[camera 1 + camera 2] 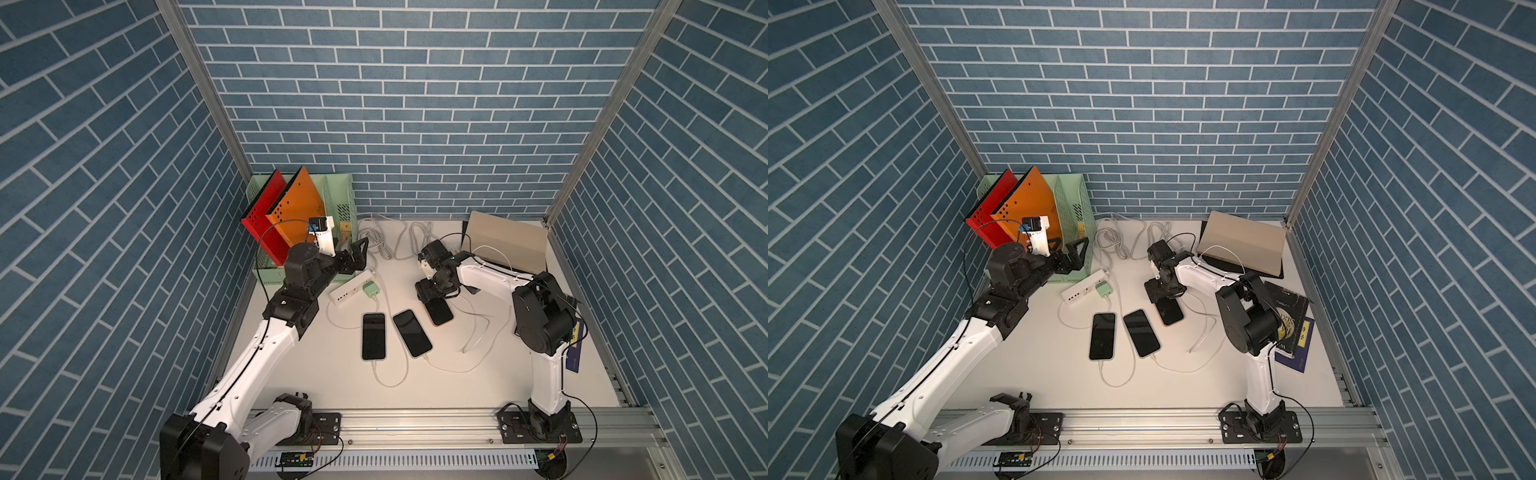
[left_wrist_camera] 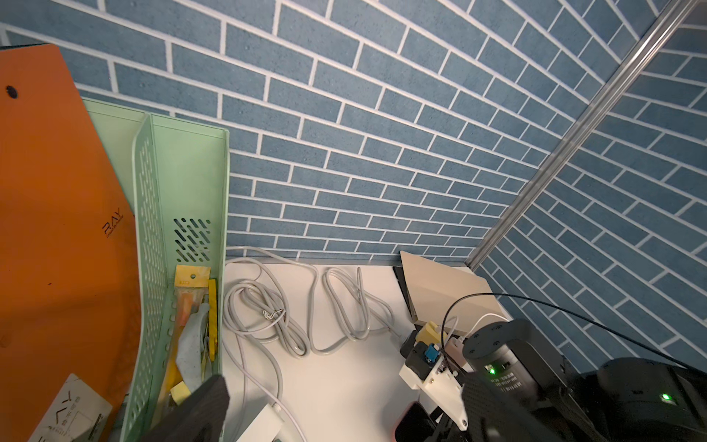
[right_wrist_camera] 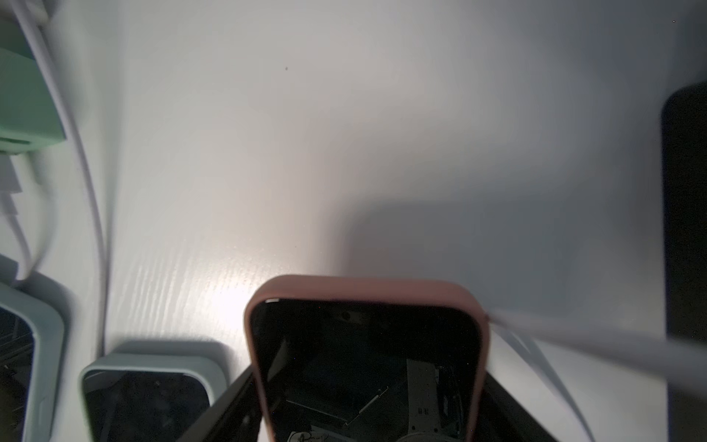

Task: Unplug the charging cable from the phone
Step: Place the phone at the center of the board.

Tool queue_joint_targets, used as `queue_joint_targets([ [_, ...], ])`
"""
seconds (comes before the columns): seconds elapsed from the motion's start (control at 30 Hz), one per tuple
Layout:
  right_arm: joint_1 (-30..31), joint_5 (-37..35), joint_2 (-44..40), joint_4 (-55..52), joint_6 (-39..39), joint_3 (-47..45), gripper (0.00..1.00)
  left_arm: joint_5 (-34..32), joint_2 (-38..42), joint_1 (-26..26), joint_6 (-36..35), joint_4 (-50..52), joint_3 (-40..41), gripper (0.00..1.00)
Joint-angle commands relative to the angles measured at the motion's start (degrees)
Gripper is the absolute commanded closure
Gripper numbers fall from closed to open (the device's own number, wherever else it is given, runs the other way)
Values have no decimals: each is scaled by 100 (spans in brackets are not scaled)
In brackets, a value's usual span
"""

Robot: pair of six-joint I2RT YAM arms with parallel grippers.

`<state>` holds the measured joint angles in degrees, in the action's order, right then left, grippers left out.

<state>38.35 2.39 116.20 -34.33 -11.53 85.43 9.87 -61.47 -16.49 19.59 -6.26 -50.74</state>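
Right, top view: my right hand [image 1: 430,297] grips the pink-cased phone [image 1: 440,313], raised off the tabletop [image 1: 316,382], rightmost of three. My left hand [image 1: 355,257] hangs released above the power strip [image 1: 349,289]. Left wrist: grey cord coils [image 2: 267,317] crowd the back, file rack [image 2: 183,214] beside. Right wrist: charging cable [image 3: 574,336] runs off past the case's corner; plug seating unclear. I'd pin the phone, pull straight along the port. Open room: toward the front rail [image 1: 415,415].

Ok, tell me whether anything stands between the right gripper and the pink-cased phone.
Nothing visible does. The right gripper straddles the pink-cased phone, with a jaw against each long side. A white cable passes by the phone's corner, outside the jaws.
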Motion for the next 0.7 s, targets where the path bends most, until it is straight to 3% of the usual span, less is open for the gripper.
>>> queue_joint_targets([
  [0.0, -14, -193, 95, 15, 16, -107, 96, -319, 140, 32, 86, -35, 123, 0],
  [0.3, -11, -239, 98, 154, -51, -263, 89, -364, 133, 58, 40, 99, 117, 0],
  [0.4, -12, -249, 43, 161, -66, -276, 81, -360, 114, 98, 187, 71, 131, 0],
  [0.53, -15, -260, -91, 161, -77, -306, 64, -356, 109, 178, 328, 6, 177, 0],
  [0.67, 8, -252, -249, 164, -94, -316, 39, -378, 128, 209, 352, -15, 196, 0],
])
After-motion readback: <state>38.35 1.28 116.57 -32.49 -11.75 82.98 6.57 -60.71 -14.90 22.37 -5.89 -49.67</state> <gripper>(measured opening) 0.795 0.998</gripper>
